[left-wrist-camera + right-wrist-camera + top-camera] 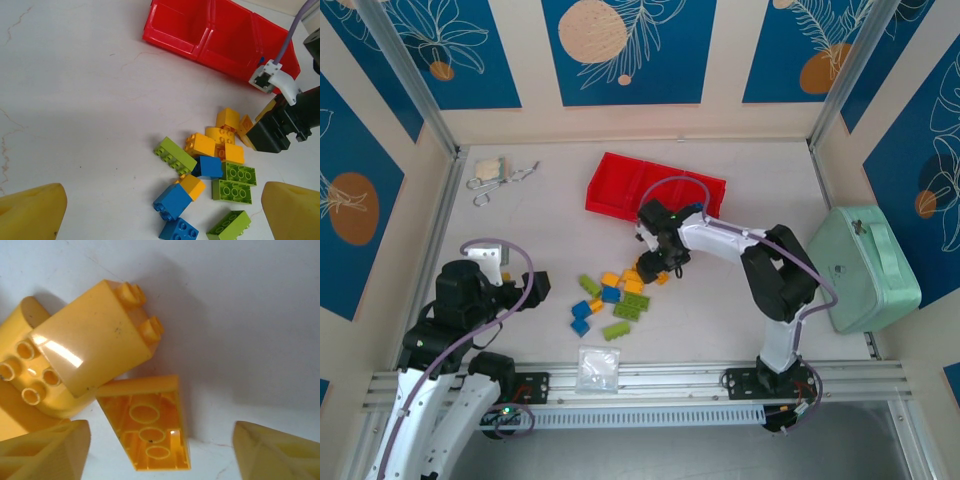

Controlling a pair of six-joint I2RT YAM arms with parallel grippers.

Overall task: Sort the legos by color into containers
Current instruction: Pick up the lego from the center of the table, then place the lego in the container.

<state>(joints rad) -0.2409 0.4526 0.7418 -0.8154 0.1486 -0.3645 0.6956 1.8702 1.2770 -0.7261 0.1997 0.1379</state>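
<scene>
Red plastic marks the tray (655,185) at the far middle of the white counter (720,330) in the top view. The legos (615,295) lie loose on the counter in a cluster nearer the arms, apart from the tray. The right arm (775,275) reaches in over the cluster's far right edge, and from up here I cannot tell how its jaws stand. The left arm (470,290) sits folded back at the near left. A mint-green case (870,265) stands at the right, and a clear bag (598,368) lies by the near rail.

From the left wrist, the left jaws are spread wide, one yellow fingertip (30,212) in each lower corner, with nothing between them. Ahead lie a lime brick (175,155), a blue brick (207,167) and orange-yellow bricks (205,144). The tray's dividers (207,25) show beyond.

From the right wrist, the right jaws are spread, fingertips (280,452) low on either side of a small orange brick (147,422) lying underside up. It sits close to the left finger and clear of the right one, unpinched. A larger orange-yellow brick (95,335) lies just behind it.
</scene>
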